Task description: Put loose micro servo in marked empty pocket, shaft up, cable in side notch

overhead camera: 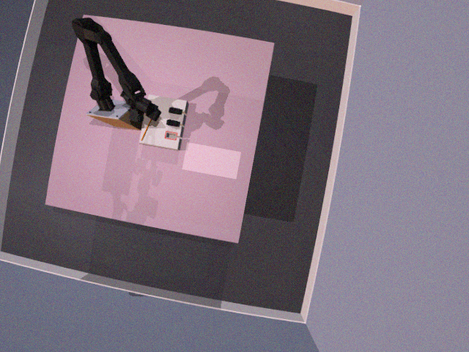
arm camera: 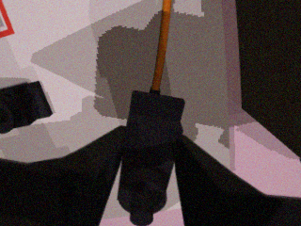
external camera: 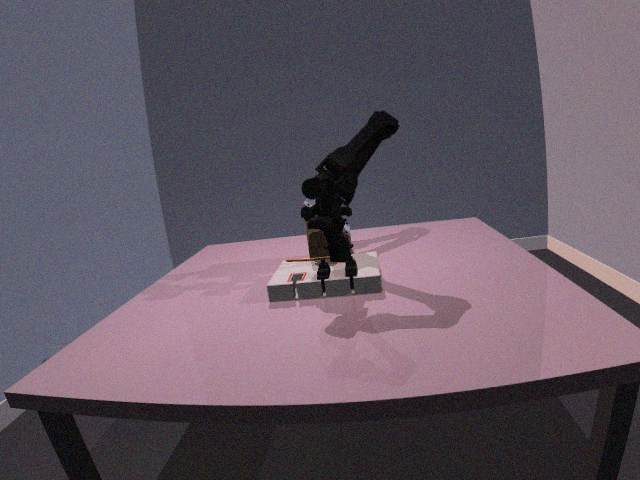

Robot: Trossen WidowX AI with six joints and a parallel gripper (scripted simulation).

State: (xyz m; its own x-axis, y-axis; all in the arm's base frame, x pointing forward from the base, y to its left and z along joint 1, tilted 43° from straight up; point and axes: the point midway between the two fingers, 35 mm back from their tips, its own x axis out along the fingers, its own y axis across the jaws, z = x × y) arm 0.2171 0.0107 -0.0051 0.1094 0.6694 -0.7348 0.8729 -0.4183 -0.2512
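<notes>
The loose servo point(arm camera: 155, 115) is a black block with an orange cable point(overhead camera: 146, 130) point(external camera: 305, 259) point(arm camera: 163, 42) running from one end across the deck. My gripper point(overhead camera: 153, 114) point(external camera: 339, 256) point(arm camera: 150, 137) is shut on the servo, one finger on each side. A rounded stub shows at its end opposite the cable; which way the shaft points is unclear. Any gap under the servo is hidden. The white deck point(overhead camera: 157, 142) point(external camera: 279, 279) point(arm camera: 61, 24) has an empty pocket with a red outline point(overhead camera: 165, 135) point(external camera: 296, 281) point(arm camera: 7, 34) and a side notch, away from the gripper.
Two seated black servos point(overhead camera: 173, 122) point(external camera: 323, 269) stand in line beside the pocket, on the deck's notched side. The arm's brown-sided base block point(overhead camera: 113, 122) point(external camera: 316, 242) point(arm camera: 273, 56) stands close to the deck's other side. A pale rectangle point(overhead camera: 212, 160) shows on the pink table point(overhead camera: 151, 196) point(external camera: 232, 361).
</notes>
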